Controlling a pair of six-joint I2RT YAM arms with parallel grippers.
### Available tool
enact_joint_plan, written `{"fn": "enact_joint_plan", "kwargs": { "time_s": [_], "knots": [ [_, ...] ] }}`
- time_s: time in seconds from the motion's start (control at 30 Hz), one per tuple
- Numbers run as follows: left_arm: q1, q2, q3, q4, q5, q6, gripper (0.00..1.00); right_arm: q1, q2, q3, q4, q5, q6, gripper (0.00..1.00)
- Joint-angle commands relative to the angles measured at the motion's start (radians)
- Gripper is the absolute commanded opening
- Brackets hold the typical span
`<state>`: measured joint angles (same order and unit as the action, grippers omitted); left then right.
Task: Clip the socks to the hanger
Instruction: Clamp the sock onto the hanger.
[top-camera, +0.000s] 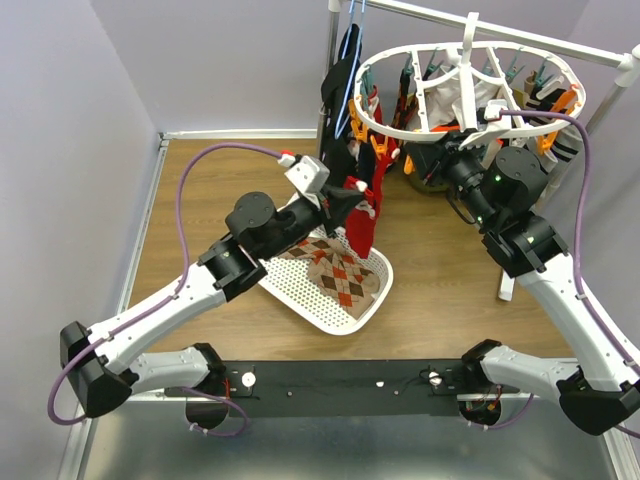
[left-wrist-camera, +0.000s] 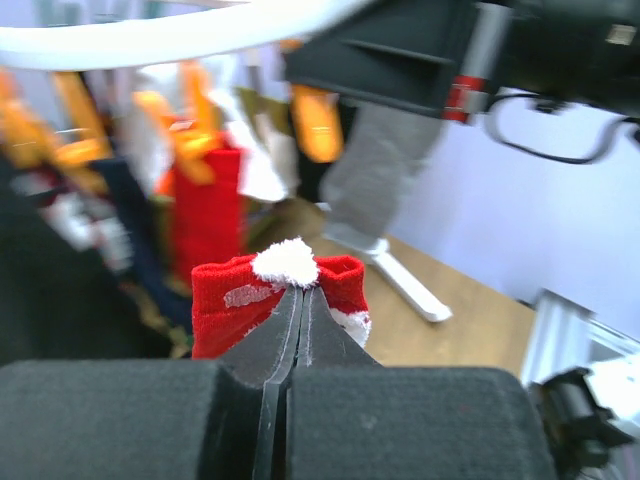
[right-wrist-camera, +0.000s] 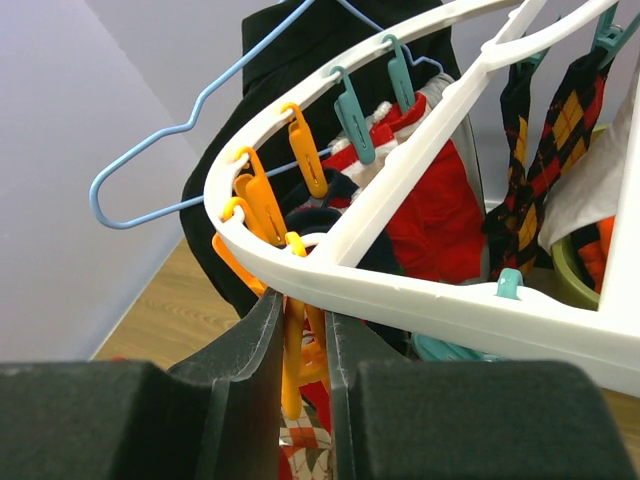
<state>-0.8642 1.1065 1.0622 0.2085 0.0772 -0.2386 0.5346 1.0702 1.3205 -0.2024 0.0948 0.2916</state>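
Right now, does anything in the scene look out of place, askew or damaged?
Nothing looks spilled or damaged. Only the white basket lies askew, diagonal to the edges of the table, with argyle socks in it. The red sock in the left gripper and the orange clip between the jaws of the right gripper fit the task.

- The hanger (right-wrist-camera: 420, 300): smooth, glossy white plastic.
- The red sock (left-wrist-camera: 215, 320): soft, fuzzy knit cloth.
- The tabletop (top-camera: 440, 290): matt wood-grain surface.
- The basket (top-camera: 310, 305): perforated white plastic.

No legible text or labels
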Motion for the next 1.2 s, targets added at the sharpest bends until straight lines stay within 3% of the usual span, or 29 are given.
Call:
{"fn": "enact_joint_plan", "kwargs": {
  "time_s": [0.0, 0.43, 1.17],
  "knots": [
    [-0.045, 0.045, 0.007, 0.137, 0.062, -0.024, 0.00, 0.001, 0.016, 0.023, -0.005, -0.021, 0.011, 0.18],
    [-0.062, 0.271, 0.125, 0.172, 0.019, -0.080, 0.00, 0.001, 0.017, 0.034, -0.003, -0.047, 0.037, 0.18],
    [-0.061, 0.355, 0.254, 0.132, -0.054, -0.087, 0.00, 0.001, 0.008, 0.008, -0.012, -0.061, 0.040, 0.18]
  ]
}}
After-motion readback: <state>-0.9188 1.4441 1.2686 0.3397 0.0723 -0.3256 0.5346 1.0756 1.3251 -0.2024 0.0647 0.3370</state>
